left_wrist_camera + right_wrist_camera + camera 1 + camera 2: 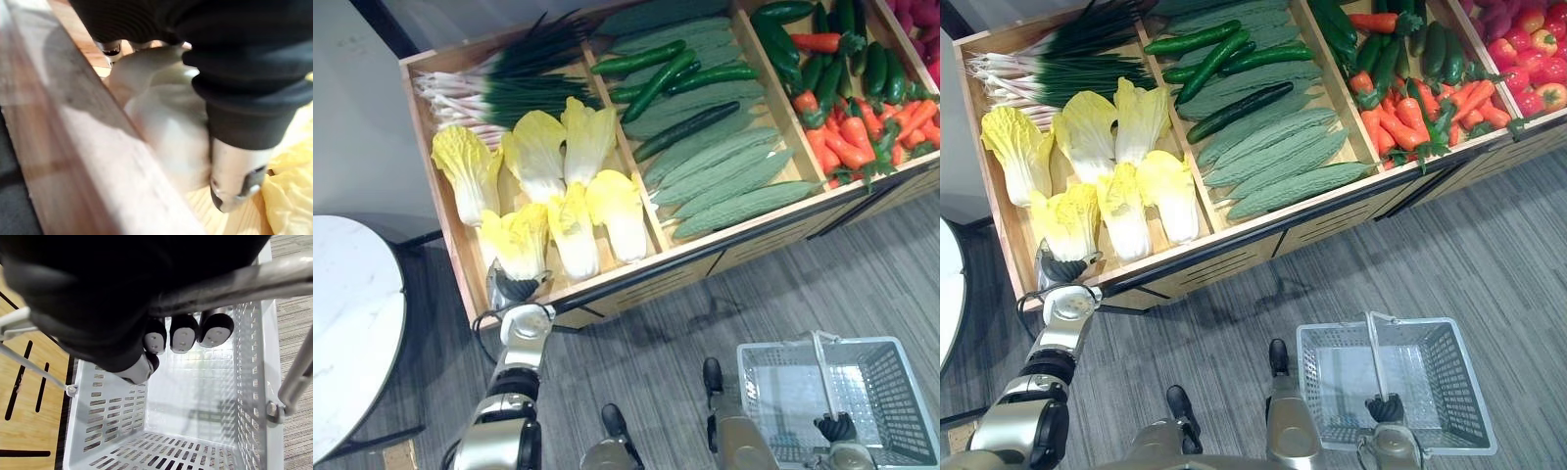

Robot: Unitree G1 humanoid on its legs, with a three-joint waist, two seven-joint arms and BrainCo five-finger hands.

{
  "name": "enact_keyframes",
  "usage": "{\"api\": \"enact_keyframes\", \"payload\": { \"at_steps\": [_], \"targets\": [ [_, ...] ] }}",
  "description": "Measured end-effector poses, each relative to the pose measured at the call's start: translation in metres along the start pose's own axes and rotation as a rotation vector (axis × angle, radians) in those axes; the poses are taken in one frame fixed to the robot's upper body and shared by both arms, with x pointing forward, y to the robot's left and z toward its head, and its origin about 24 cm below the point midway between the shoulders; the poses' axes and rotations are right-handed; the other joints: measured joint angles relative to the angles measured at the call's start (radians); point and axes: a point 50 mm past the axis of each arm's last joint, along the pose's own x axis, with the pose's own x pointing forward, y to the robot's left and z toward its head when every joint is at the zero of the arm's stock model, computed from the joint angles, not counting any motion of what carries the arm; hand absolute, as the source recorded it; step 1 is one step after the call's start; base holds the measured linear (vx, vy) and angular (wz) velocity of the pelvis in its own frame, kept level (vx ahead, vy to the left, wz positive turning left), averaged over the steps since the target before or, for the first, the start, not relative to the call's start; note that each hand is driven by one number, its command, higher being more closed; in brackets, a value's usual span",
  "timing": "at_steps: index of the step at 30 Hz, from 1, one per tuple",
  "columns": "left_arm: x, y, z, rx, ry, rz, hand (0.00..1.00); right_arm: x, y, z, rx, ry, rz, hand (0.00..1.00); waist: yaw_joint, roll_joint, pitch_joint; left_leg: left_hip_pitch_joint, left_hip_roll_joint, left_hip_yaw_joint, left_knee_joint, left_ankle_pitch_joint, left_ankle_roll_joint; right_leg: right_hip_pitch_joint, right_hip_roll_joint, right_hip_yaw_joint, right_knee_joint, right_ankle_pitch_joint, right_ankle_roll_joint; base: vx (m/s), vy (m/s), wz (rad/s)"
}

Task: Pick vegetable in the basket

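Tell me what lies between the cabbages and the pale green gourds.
A wooden divider of the stand runs between the cabbages and the gourds; both eye views show it.

Right robot hand (183, 335) wears a black ribbed cover (98, 293), fingertips (215, 330) with pale grey pads.

At the wooden crate's (1234, 250) front left corner, my left hand (1060, 266) is at the stem end of the nearest cabbage (1067, 220). Close up, that cabbage's pale stem is only a blur. In front of the crate, my right hand's (183, 335) dark cover hides the middle of the basket handle (274, 276). The red vegetables (1520, 49) at the crate's right end are cut off.
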Motion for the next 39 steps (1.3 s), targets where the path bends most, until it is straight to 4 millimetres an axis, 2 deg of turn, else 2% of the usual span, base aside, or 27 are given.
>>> {"api": "enact_keyframes", "payload": {
  "at_steps": [9, 12, 16, 20, 24, 29, 33, 36, 39],
  "targets": [
    [0.002, 0.003, -0.001, 0.005, -0.006, 0.006, 1.00, -0.001, 0.003, 0.001, -0.007, -0.011, 0.009, 1.00, 0.000, -0.007, 0.007, 0.015, -0.002, 0.009, 0.002, -0.001, -0.001, 0.010, -0.004, 0.016, -0.006, 0.013, 0.001, -0.02, -0.010, -0.05],
    [-0.004, -0.005, -0.005, -0.012, 0.016, -0.018, 1.00, -0.002, 0.004, -0.005, -0.009, 0.009, 0.015, 1.00, -0.001, -0.006, 0.007, 0.045, -0.003, 0.000, -0.004, -0.002, -0.002, 0.055, -0.008, 0.004, -0.026, 0.014, 0.002, 0.03, 0.001, 0.11],
    [-0.018, -0.015, 0.000, -0.113, 0.014, -0.040, 1.00, -0.005, 0.006, -0.013, -0.003, 0.031, 0.015, 1.00, -0.001, -0.007, 0.006, 0.050, -0.008, -0.037, -0.004, -0.002, -0.002, 0.089, -0.019, -0.036, -0.039, 0.015, 0.003, 0.01, -0.005, 0.29],
    [-0.043, -0.020, 0.008, -0.223, -0.034, -0.050, 1.00, -0.009, 0.003, -0.025, 0.016, 0.083, -0.001, 1.00, 0.001, 0.000, 0.000, 0.071, -0.012, -0.085, -0.004, -0.001, -0.001, 0.142, -0.023, -0.097, -0.042, 0.014, 0.003, 0.01, -0.016, 0.30],
    [-0.061, -0.021, 0.004, -0.254, -0.038, -0.057, 1.00, -0.015, 0.002, -0.039, 0.020, 0.126, -0.009, 1.00, 0.005, -0.002, -0.063, 0.053, -0.023, -0.121, -0.004, 0.004, 0.006, 0.146, -0.037, -0.132, -0.042, 0.006, 0.005, -0.02, -0.009, 0.28],
    [-0.065, -0.009, 0.030, -0.285, -0.175, -0.026, 1.00, -0.018, -0.004, -0.050, 0.003, 0.166, -0.020, 1.00, 0.008, 0.000, -0.129, 0.055, -0.033, -0.166, -0.011, 0.018, 0.018, 0.176, -0.052, -0.180, -0.037, -0.001, 0.004, -0.07, -0.013, 0.29],
    [-0.068, -0.002, 0.054, -0.308, -0.292, -0.013, 1.00, -0.015, -0.014, -0.048, -0.031, 0.155, -0.035, 1.00, 0.009, -0.001, -0.158, 0.058, -0.041, -0.182, -0.041, 0.041, 0.019, 0.175, -0.057, -0.192, -0.038, -0.002, 0.003, -0.06, -0.010, 0.11],
    [-0.075, 0.005, 0.078, -0.291, -0.443, -0.035, 1.00, -0.006, -0.034, -0.035, -0.069, 0.114, -0.066, 1.00, 0.009, -0.001, -0.167, 0.068, -0.041, -0.172, -0.051, 0.047, 0.015, 0.174, -0.055, -0.183, -0.037, -0.004, -0.001, -0.06, -0.012, -0.08],
    [-0.087, 0.010, 0.093, -0.279, -0.588, -0.109, 1.00, 0.005, -0.058, -0.007, -0.198, 0.003, -0.083, 1.00, 0.007, 0.002, -0.187, 0.079, -0.040, -0.127, -0.057, 0.044, 0.012, 0.153, -0.049, -0.140, -0.034, -0.004, 0.005, -0.02, 0.000, -0.39]
  ]
}}
